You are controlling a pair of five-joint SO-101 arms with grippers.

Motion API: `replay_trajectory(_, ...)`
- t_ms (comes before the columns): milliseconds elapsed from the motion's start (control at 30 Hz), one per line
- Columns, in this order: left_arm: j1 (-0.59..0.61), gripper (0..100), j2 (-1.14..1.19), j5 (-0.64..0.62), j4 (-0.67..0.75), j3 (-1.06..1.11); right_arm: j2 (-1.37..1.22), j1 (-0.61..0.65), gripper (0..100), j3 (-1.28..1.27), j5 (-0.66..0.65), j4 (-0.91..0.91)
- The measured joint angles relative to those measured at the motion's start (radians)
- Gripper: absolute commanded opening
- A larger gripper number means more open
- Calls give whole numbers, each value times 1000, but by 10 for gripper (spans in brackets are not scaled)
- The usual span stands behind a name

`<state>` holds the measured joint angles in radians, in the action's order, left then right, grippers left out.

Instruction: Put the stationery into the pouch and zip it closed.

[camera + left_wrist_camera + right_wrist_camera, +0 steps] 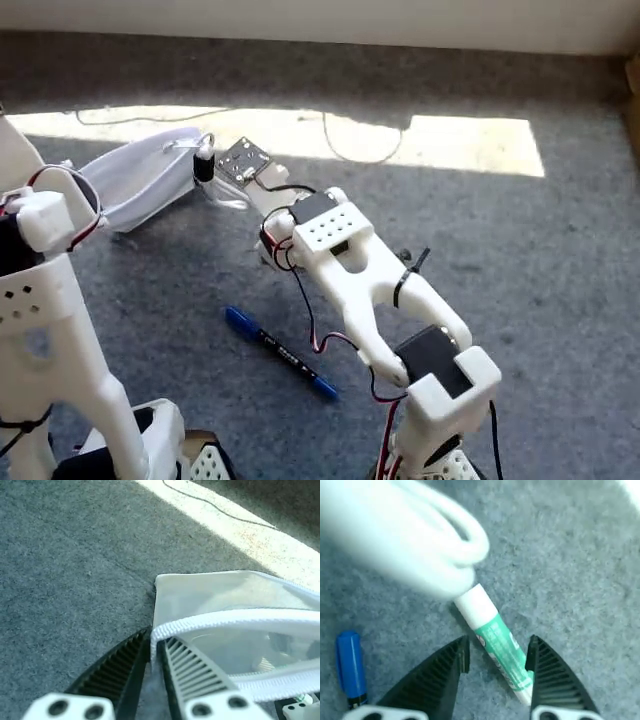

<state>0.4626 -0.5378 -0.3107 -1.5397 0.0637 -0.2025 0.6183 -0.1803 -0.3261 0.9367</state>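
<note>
1. The right gripper (499, 640) hangs over the grey carpeted surface (580, 565) with its fingers partly open and nothing held between them.
2. The glue stick (487, 622) lies flat in that gap. Its long axis runs slantwise to the fingers. The white cap points towards the pouch (405, 535), and the far end sits close against one finger; whether they touch is not clear.
3. My reading is that the coming grasp depends on this slant. The fingers already straddle the stick but would meet it at an angle, so a small wrist turn may be needed before closing.
4. The left gripper (154, 639) has its fingers pinched tight on the zipper edge at one corner of the white pouch (225, 595), holding the mouth up and open.
5. The blue pen (280, 352) lies loose on the surface, apart from the pouch (140, 180). Its cap (350, 665) sits just beside the right fingers.
6. The right arm is plainly the nearer one to both loose items. Nothing can be made out inside the pouch.
</note>
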Motion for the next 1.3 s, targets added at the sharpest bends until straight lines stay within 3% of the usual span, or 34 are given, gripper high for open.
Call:
replay_trajectory(400,2,7,0,0,0,0,-112,6,170,12,-5,-2)
replay_trajectory(633,2,7,0,0,0,0,-112,6,4,12,-117,-2)
replay_trajectory(1167,2,7,0,0,0,0,-114,-130,12,37,-149,100)
replay_trajectory(1300,2,7,0,0,0,0,-114,-137,108,37,-149,100)
